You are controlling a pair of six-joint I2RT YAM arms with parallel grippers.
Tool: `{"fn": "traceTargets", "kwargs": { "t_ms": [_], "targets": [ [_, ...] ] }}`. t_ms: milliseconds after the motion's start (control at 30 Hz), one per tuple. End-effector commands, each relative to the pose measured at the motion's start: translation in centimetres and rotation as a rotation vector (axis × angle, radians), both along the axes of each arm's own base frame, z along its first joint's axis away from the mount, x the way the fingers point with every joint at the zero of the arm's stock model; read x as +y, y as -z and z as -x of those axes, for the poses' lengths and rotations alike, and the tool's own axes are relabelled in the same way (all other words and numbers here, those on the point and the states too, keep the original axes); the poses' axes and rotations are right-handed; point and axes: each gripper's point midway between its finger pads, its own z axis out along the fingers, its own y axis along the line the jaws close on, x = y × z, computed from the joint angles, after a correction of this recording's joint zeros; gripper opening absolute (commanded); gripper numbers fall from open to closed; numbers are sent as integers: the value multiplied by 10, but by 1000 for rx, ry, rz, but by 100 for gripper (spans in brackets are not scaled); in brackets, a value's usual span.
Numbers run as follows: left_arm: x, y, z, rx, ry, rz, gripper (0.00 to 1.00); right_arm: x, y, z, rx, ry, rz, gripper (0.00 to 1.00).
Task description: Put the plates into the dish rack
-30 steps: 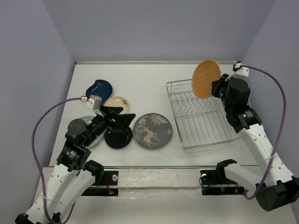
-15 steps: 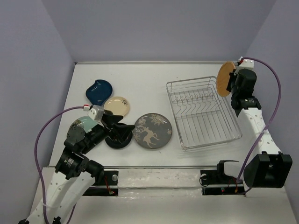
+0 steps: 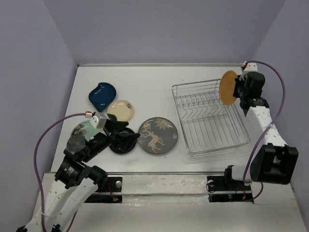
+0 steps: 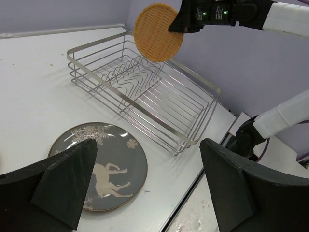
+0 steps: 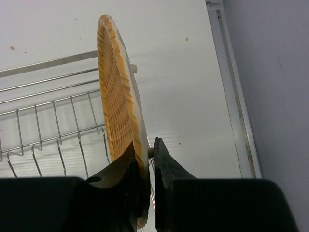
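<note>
My right gripper (image 3: 237, 90) is shut on the rim of the orange woven-look plate (image 3: 228, 88) and holds it upright on edge above the far right corner of the silver wire dish rack (image 3: 212, 129). The right wrist view shows the plate (image 5: 117, 108) pinched between the jaws (image 5: 145, 157), with rack wires (image 5: 48, 113) below. My left gripper (image 3: 129, 130) is open and empty, hovering over the small black plate (image 3: 119, 146). Its wrist view shows the grey deer plate (image 4: 104, 164), the rack (image 4: 145, 96) and the orange plate (image 4: 158, 31).
The grey deer plate (image 3: 158, 135) lies right of the black plate. The cream plate (image 3: 120, 109) and dark blue leaf-shaped plate (image 3: 102, 94) lie further back on the left. The pale green plate (image 3: 86, 128) is partly hidden under my left arm. The rack holds no dishes.
My right gripper swung the orange plate toward the rack's right side, turned it edge-on and lowered it a little. My left arm drew back slightly toward the near edge, still open.
</note>
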Motion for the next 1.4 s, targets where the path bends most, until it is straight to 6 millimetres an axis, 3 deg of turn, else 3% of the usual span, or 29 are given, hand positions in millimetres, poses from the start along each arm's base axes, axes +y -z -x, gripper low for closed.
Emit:
{"fn": "traceTargets", "kwargs": {
  "t_ms": [0,300,400,533,667,733,867,933,1033,1067,1133,1267,1300,1367],
  "targets": [
    [-1,-5,2,-39,12,9,99,4,-10,-10,-42,-35,-16,7],
    [-2,-4,3,-38,20,6,99,3,1,-10,-10,-40,-3,7],
    [-2,-5,3,-39,20,7,99,8,14,-10,31,-69,-16,7],
    [-3,-4,3,-34,22,5,99,-1,35,-7,81,-17,-6,7],
    [-3,-3,3,-32,23,4,99,-1,36,-3,77,-11,-10,10],
    [-3,-3,3,-33,23,5,99,-1,34,-3,74,-8,-8,19],
    [-2,-4,3,-37,19,7,99,-10,31,0,75,41,12,52],
    [-2,-5,3,-36,14,8,99,-13,16,-2,38,63,9,71],
    [-2,-4,2,-30,14,5,99,-11,-9,-3,-13,64,-11,75],
    [-2,-2,1,-25,11,2,99,-8,-28,-4,-50,65,-34,76],
    [-2,-1,-1,-19,5,-1,99,-2,-48,-5,-90,53,-70,76],
    [4,-1,-9,-7,-54,-1,99,49,-93,0,-197,-58,-289,76],
    [6,0,-10,0,-67,-4,99,78,-107,4,-221,-118,-327,74],
    [12,0,-17,6,-120,-4,99,114,-118,10,-239,-154,-425,67]
  ]
}}
